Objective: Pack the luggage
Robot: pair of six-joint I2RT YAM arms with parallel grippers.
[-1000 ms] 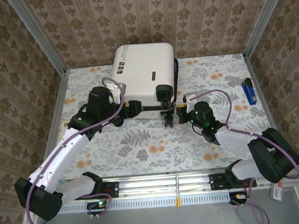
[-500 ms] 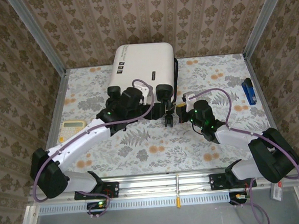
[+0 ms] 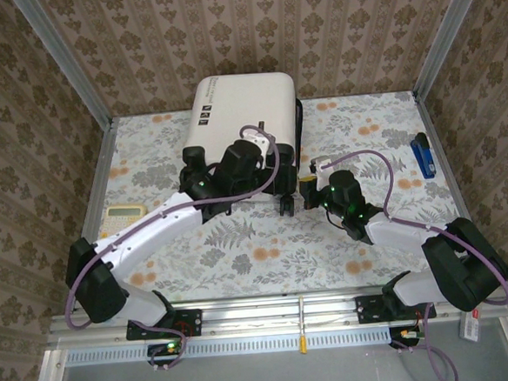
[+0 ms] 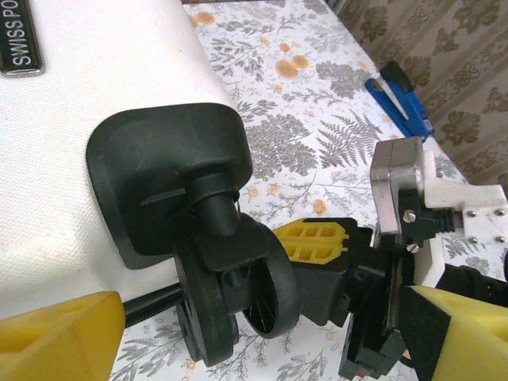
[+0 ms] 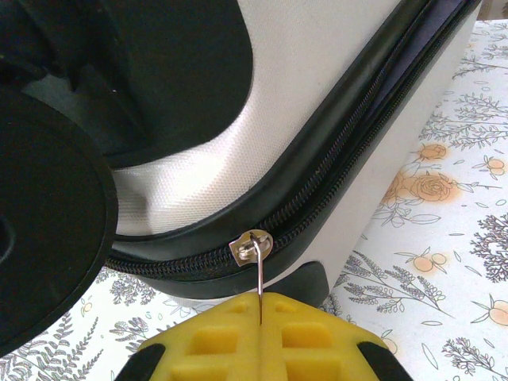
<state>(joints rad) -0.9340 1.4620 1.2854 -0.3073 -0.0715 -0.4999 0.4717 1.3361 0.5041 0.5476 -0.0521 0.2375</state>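
One luggage (image 3: 246,104), one calculator (image 3: 125,219), one blue stapler (image 3: 423,156), two claws (image 4: 254,321) (image 5: 260,327)

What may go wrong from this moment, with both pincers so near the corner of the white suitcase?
1. The right pincer pinches only the thin metal zipper pull of the cream-white soft-sided suitcase; the pull may slip out when tugged.
2. The open left pincer hangs by the black spinner wheel, close beside the right pincer; the two might collide.

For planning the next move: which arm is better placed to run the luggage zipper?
Right: the right gripper is shut on the zipper pull of the luggage; the left gripper stands open beside a wheel.
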